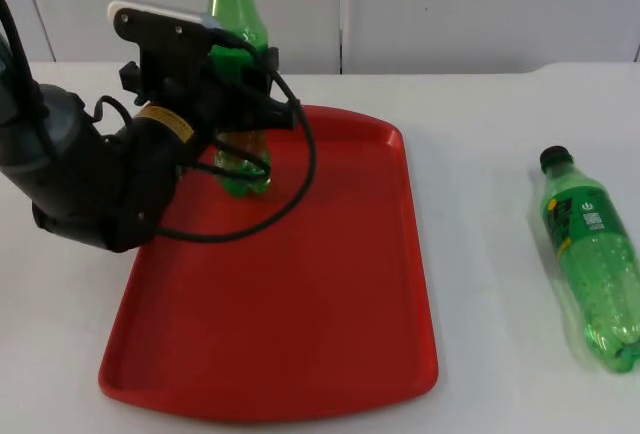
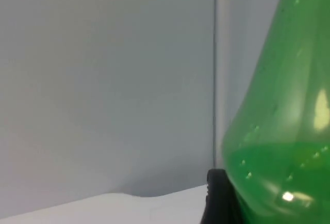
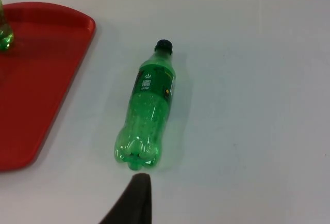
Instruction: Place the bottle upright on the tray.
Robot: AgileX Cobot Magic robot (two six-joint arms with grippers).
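The left gripper [image 1: 243, 104] is closed around the middle of a green bottle [image 1: 240, 74] that stands upright with its base on the far part of the red tray [image 1: 300, 304]. A second bottle [image 1: 592, 259] lies on its side on the white table [image 1: 480, 154] well to the right of the tray, its cap toward the grey wall and its long axis roughly parallel to the tray's right edge. It lies nearer the right arm, which waits above it; of the right gripper [image 3: 135, 199] one cannot tell the opening.
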